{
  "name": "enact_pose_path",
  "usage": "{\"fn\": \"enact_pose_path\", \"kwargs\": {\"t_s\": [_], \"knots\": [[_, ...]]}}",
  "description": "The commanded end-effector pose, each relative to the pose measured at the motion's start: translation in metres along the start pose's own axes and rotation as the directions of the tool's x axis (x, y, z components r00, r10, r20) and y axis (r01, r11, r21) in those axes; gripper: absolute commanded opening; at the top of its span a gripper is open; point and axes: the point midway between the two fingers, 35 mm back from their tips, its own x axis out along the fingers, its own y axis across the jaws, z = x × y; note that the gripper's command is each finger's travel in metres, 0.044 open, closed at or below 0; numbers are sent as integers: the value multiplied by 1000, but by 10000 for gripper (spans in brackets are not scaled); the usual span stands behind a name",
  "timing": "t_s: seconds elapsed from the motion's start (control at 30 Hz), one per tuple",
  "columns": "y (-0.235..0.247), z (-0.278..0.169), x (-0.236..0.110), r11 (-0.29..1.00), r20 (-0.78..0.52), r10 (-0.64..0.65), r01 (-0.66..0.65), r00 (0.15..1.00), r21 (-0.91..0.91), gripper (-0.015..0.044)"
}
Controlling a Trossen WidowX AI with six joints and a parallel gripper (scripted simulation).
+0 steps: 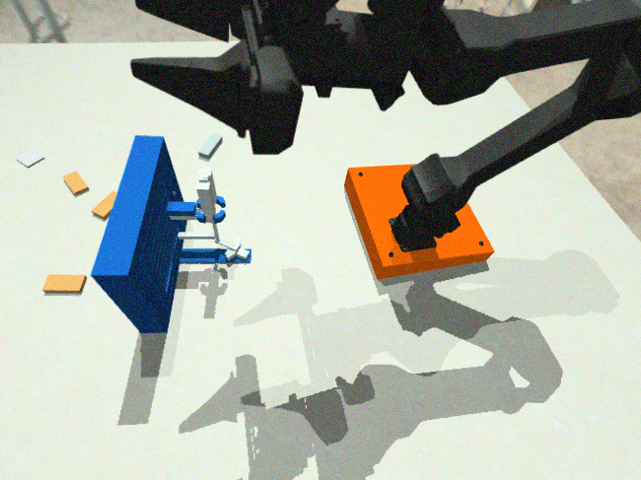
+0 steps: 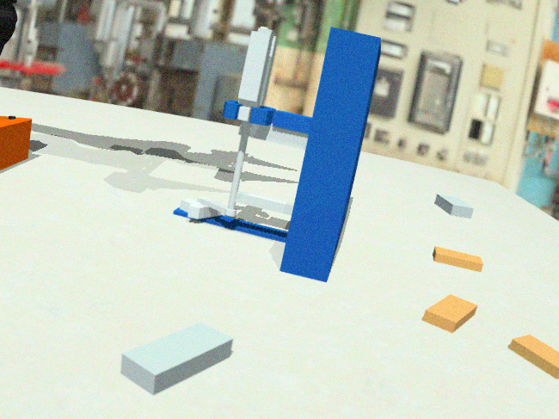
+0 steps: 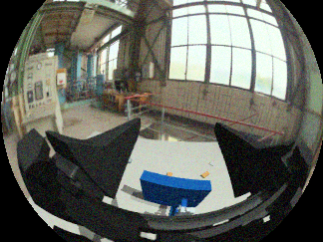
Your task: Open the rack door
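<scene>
The blue rack door (image 1: 136, 218) (image 2: 333, 153) (image 3: 174, 186) stands upright on the white table (image 1: 331, 143). Two blue brackets stick out of its face. They carry a thin rod with a white upright handle (image 1: 204, 187) (image 2: 256, 67) at the top and a white latch piece (image 1: 235, 250) (image 2: 198, 206) at the bottom. My gripper (image 1: 136, 32) (image 3: 179, 123) is open and empty. It hangs high above the table, well apart from the handle, with its fingers pointing toward the door. In the wrist view the door lies below and ahead, between the fingers.
The arm's orange base plate (image 1: 374, 202) (image 2: 11, 139) sits on the table to the right of the door. Small flat blocks lie about: a grey one (image 1: 210, 145) (image 2: 177, 356) near the handle, another grey one (image 1: 30, 158) (image 2: 453, 205), and three orange ones (image 1: 75, 181) (image 1: 104, 205) (image 1: 64, 282) behind the door.
</scene>
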Motion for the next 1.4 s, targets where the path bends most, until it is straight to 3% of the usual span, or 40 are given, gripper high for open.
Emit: {"fn": "enact_pose_path", "kwargs": {"t_s": [0.0,0.13,0.63,0.97,1.37], "knots": [[0,-1,1,1000,-5,0,0,1000,0,374],[-3,-11,11,1000,-97,-10,10,995,-2,285],[-18,-63,40,999,-492,-47,50,869,-7,285],[-29,-97,43,997,-712,-61,77,699,-9,285],[-41,-130,34,994,-903,-58,110,425,-11,285]]}}
